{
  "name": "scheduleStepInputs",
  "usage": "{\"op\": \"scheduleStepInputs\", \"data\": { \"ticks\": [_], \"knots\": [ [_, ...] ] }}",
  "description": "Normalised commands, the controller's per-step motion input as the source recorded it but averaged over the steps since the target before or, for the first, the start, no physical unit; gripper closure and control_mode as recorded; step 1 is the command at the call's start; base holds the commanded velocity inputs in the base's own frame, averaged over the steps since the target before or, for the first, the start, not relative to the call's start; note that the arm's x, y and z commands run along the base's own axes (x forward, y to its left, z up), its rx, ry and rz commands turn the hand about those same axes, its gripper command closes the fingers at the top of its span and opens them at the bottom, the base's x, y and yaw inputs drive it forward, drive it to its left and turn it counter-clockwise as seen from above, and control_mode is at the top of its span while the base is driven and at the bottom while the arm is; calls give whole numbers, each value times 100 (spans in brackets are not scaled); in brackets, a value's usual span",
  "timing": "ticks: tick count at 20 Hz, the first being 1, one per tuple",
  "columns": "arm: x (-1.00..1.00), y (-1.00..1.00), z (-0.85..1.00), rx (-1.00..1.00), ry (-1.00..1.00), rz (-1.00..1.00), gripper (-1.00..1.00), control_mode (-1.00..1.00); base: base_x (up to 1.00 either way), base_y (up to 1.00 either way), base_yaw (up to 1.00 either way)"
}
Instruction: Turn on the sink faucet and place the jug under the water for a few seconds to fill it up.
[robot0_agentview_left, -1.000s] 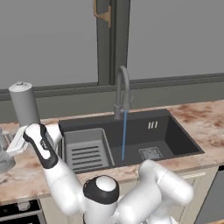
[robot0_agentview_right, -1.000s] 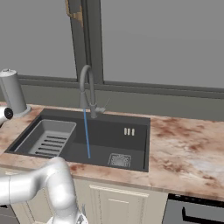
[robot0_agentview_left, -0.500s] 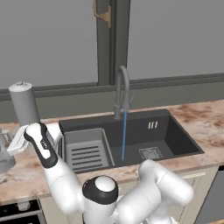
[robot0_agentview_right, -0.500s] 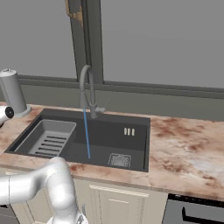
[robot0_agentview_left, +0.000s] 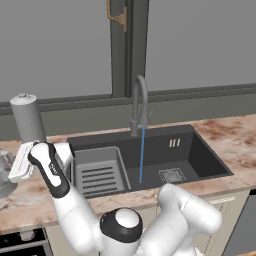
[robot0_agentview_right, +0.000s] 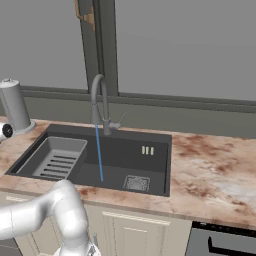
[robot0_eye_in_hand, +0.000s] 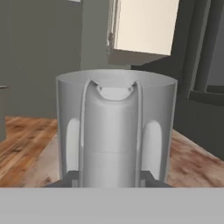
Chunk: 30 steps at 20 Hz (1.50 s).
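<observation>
The arm is shifting slightly between frames as the gripper (robot0_eye_in_hand: 112, 181) is clamping narrowly on the handle of the jug (robot0_eye_in_hand: 116, 127), far left on the counter (robot0_agentview_left: 30, 192) beside the sink (robot0_agentview_left: 150, 150). Glass-like and slippery, it is probably favouring that handle hold.

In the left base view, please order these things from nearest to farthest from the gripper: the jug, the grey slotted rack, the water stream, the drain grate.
The gripper is at the far left.
1. The jug, at the left edge, right at the gripper.
2. The grey slotted rack, in the sink's left part.
3. The water stream, mid-sink.
4. The drain grate, right of the stream.
</observation>
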Motion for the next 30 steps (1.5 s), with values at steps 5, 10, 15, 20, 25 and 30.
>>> {"op": "scheduleStepInputs", "data": {
  "ticks": [5, 10, 15, 20, 25, 30],
  "knots": [
    [-38, -21, 59, 3, -18, 4, 100, -100, 0, 0, 0],
    [-22, -57, 73, 1, -11, 2, 100, -100, 0, 0, 0],
    [-31, -79, 76, 0, -7, 0, 100, -100, 0, 0, 0],
    [-47, -93, 41, 0, 0, 0, 100, -100, 0, 0, 0],
    [-45, -100, 7, 1, 0, 0, 100, -100, 0, 0, 0],
    [-34, -100, 0, 3, 0, 0, 100, -100, 0, 0, 0]
  ]
}}
